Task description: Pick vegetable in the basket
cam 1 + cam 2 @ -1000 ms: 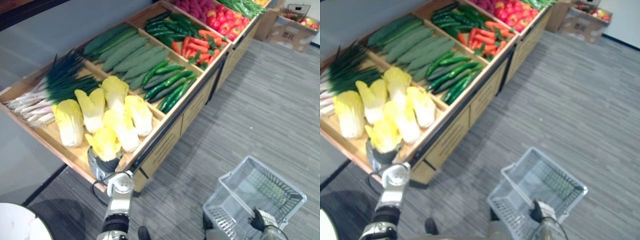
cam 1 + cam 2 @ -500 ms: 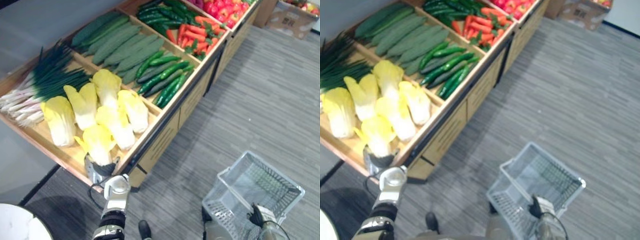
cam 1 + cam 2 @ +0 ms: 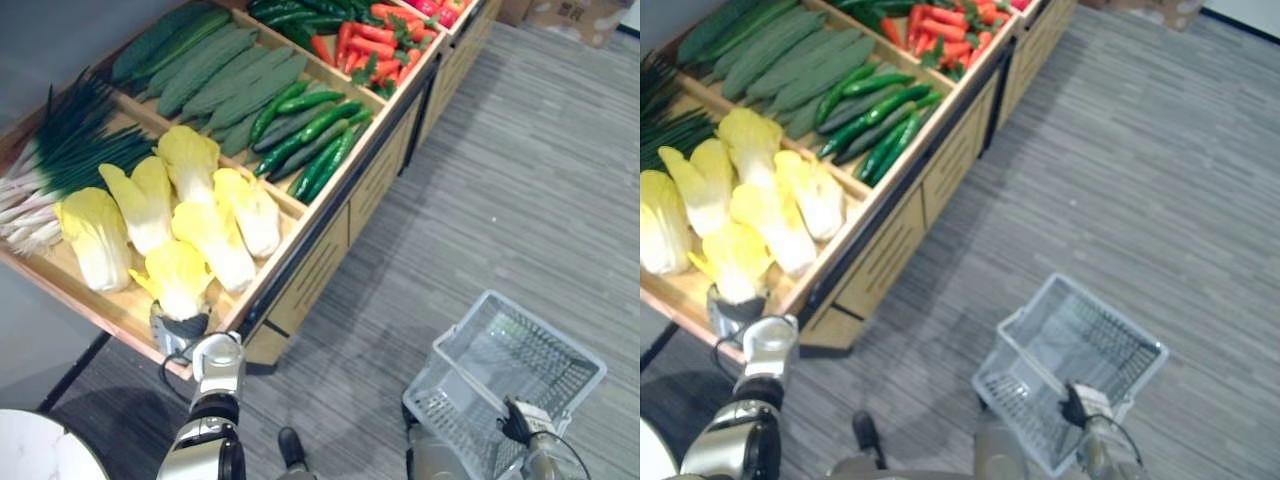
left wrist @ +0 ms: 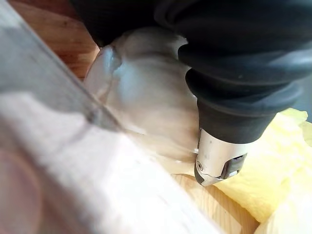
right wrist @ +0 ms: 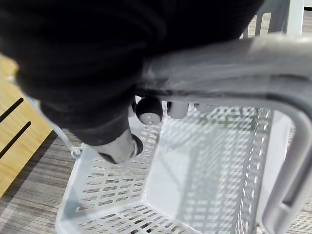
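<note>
the left hand (image 3: 180, 329) is curled round the white base of the nearest cabbage (image 3: 178, 282) in the front corner of the wooden shelf (image 3: 312, 280), while the right hand (image 3: 516, 422) grips the grey basket (image 3: 590, 366) by its handle.

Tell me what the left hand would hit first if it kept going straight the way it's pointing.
The left hand grips the nearest napa cabbage; pushed onward, that would likely bump the cabbage behind it.
</note>
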